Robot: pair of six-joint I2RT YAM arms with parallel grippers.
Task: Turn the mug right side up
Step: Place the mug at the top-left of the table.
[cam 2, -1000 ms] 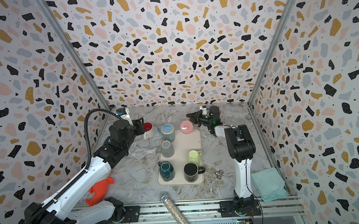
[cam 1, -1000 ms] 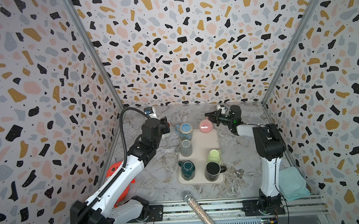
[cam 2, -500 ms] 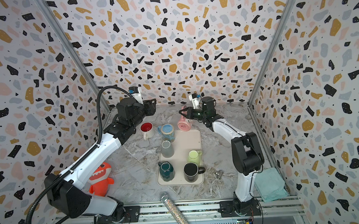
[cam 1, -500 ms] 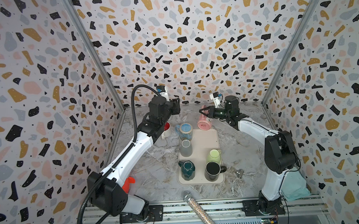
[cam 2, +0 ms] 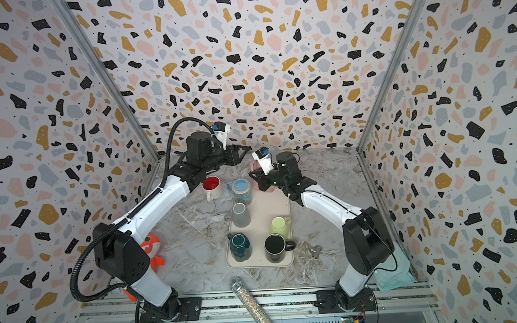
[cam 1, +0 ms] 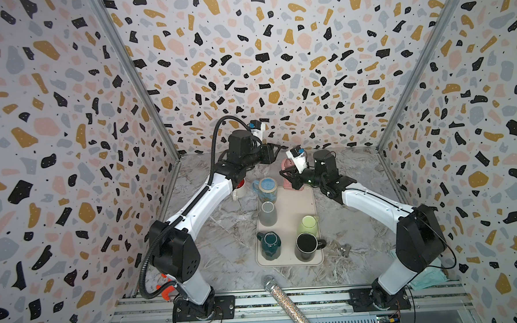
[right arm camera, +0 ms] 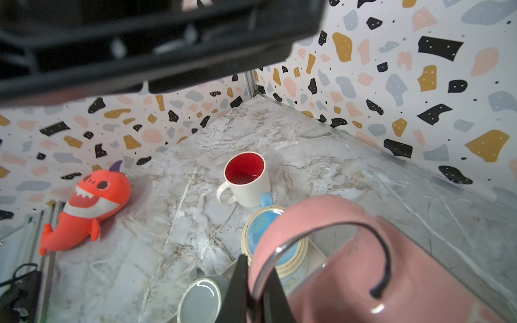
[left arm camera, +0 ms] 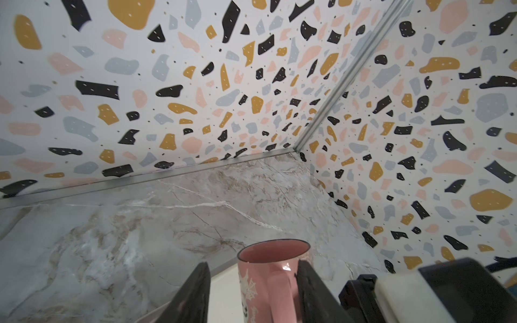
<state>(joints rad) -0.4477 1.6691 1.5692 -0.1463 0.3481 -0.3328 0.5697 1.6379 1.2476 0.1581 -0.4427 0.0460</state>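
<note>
Tray (cam 1: 295, 202) centre, plush toy (cam 2: 151, 248) to its left, microphone (cam 1: 287, 305) before it, cloth (cam 2: 397, 276) far right.

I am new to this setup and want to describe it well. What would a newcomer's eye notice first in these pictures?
First, the pink mug, mouth up at the far end of the tray, with the right pincer shut on its handle and the left pincer open around it. Next, the orange shark plush lying on the marble table on the robot's left side, and the glittery microphone at the front edge.
</note>
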